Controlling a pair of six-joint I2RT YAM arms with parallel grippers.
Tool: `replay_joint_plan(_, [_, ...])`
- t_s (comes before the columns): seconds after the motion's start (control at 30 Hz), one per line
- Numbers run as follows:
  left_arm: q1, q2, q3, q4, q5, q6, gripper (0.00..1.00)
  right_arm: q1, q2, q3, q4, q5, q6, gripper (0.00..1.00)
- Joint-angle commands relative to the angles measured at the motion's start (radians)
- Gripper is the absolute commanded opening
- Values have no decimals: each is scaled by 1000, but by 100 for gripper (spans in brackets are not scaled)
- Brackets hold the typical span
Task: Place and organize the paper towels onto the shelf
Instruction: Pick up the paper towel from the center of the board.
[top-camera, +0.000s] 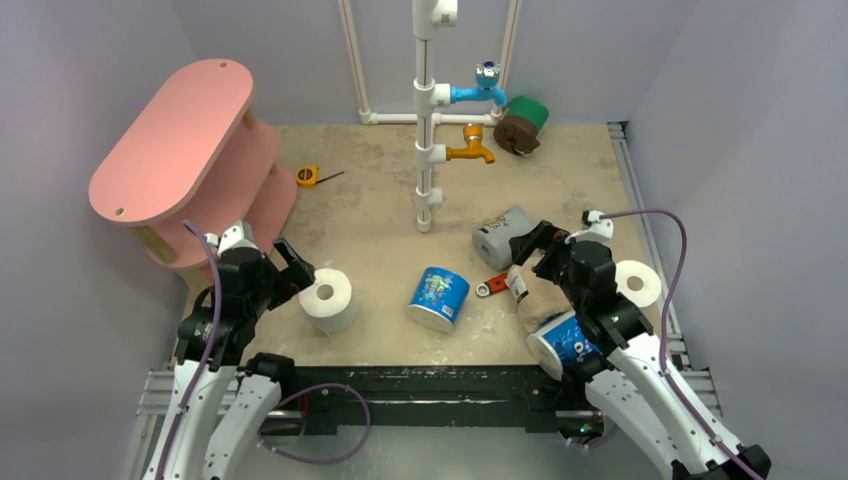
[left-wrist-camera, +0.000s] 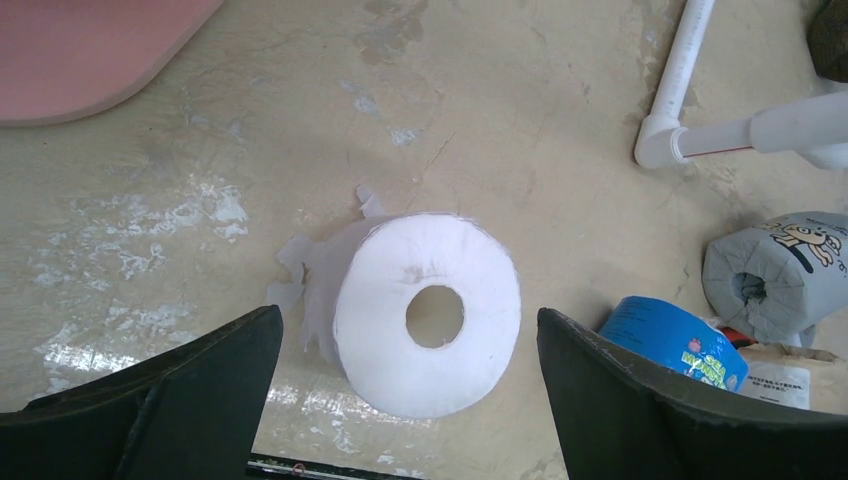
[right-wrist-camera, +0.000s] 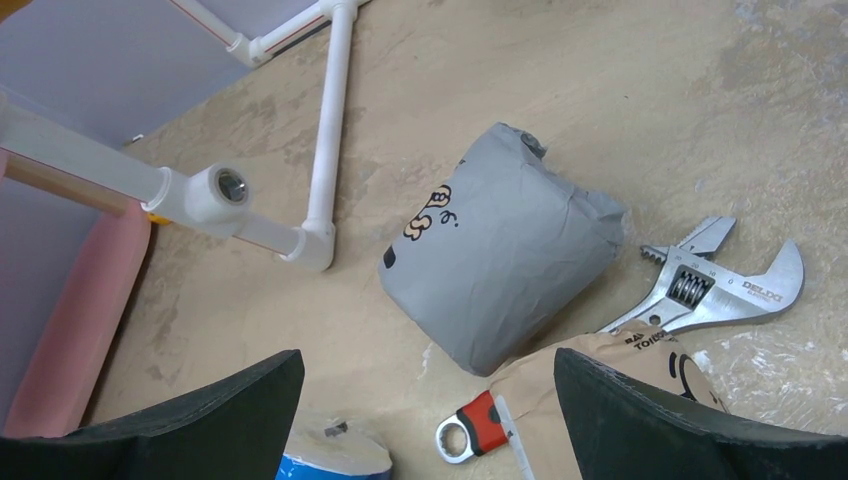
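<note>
Here, bare white hollow-cored roll (left-wrist-camera: 385, 330).

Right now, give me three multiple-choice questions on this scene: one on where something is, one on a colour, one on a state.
1. Where is the yellow tape measure?
A. On the table, by the shelf's foot
B. On the shelf's top board
C. Between the right jaws

2. What colour is the upper tap on the pipe frame?
A. Orange
B. Blue
C. Green

3. How does the bare white roll nearest the shelf sit?
A. On its side
B. Lifted off the table
C. On end, core up

Answers:
1 A: it lies on the table just right of the shelf's lower boards.
2 B: the upper tap is blue and sits above the orange tap.
3 C: the left wrist view looks down into its hollow core.
</note>
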Motion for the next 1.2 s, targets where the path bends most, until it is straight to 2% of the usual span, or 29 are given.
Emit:
replay_joint_plan(0.0, [-4, -26, 6, 25, -14, 30, 97, 2, 0, 20, 23, -20, -27, 99])
replay_joint_plan(0.23, [-15, -54, 34, 27, 4, 88, 93, 2, 10, 23, 27, -20, -45, 99])
replay_joint_plan(0.4, [-83, -59, 38, 21, 6, 99, 92, 2, 15, 24, 40, -49, -63, 99])
replay_joint_plan(0.67, [-257, 59, 57, -111, -195, -36, 92, 1, 55, 40, 37, -86, -70, 99])
replay_joint_plan(0.77, [-259, 66, 66, -124, -237, -57, 92, 1, 55, 35, 34, -84, -70, 99])
replay_joint_plan(0.93, [-259, 172, 120, -182, -276, -50, 92, 1, 57, 45, 9, -75, -78, 99])
replay_joint_plan(1.17, [-259, 278, 91, -138, -208, -47, 90, 1, 62, 40, 3, -77, -84, 99])
